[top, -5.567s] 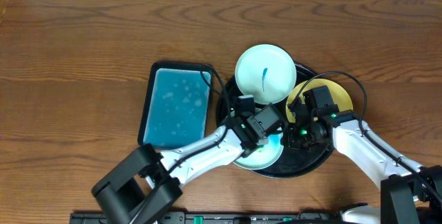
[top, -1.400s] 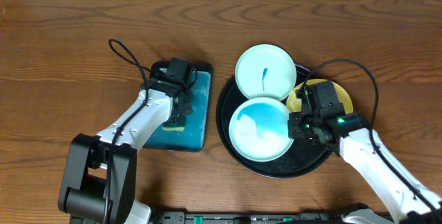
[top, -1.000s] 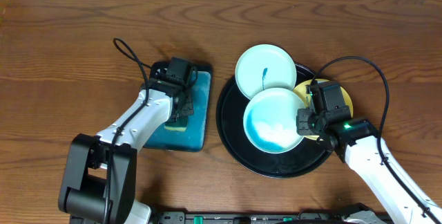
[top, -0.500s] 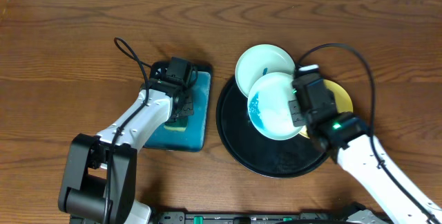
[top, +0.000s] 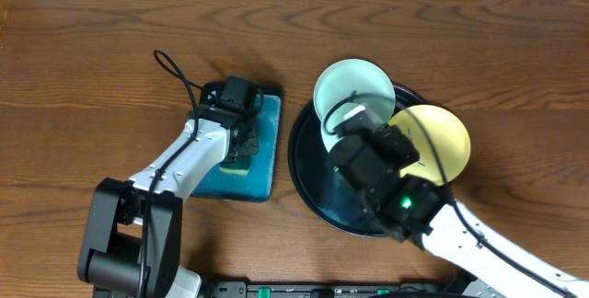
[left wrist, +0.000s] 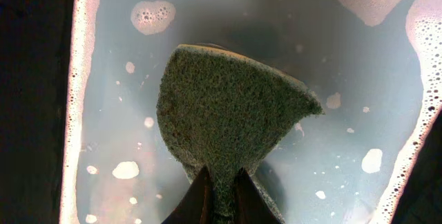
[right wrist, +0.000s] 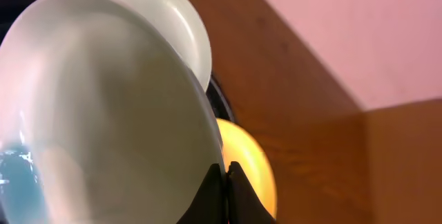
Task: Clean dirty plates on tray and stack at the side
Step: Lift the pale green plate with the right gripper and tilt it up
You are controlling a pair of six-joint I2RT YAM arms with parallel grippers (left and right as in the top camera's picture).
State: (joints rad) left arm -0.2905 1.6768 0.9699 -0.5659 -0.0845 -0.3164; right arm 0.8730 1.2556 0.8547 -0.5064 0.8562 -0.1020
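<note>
My right gripper (right wrist: 224,170) is shut on the rim of a pale mint plate (right wrist: 103,99). It holds the plate tilted on edge above the black tray (top: 311,165), with a blue wet patch at the plate's lower left. In the overhead view my raised right arm (top: 373,162) hides most of this plate. A second pale mint plate (top: 354,85) rests on the tray's far rim and also shows in the right wrist view (right wrist: 159,13). The yellow plate (top: 434,140) lies at the tray's right, and the right wrist view (right wrist: 247,162) shows it too. My left gripper (left wrist: 221,177) is shut on a green sponge (left wrist: 228,106).
The sponge sits in soapy water in the rectangular teal tray (top: 262,165), left of the black tray. In the left wrist view the teal tray's wet floor (left wrist: 359,72) has foam patches. Bare wooden table (top: 92,59) lies to the far left and back.
My right gripper has lifted the pale mint plate off the black tray and tipped it on edge, and the arm has risen toward the camera. The left arm and sponge have moved from the black tray to the teal tray.
</note>
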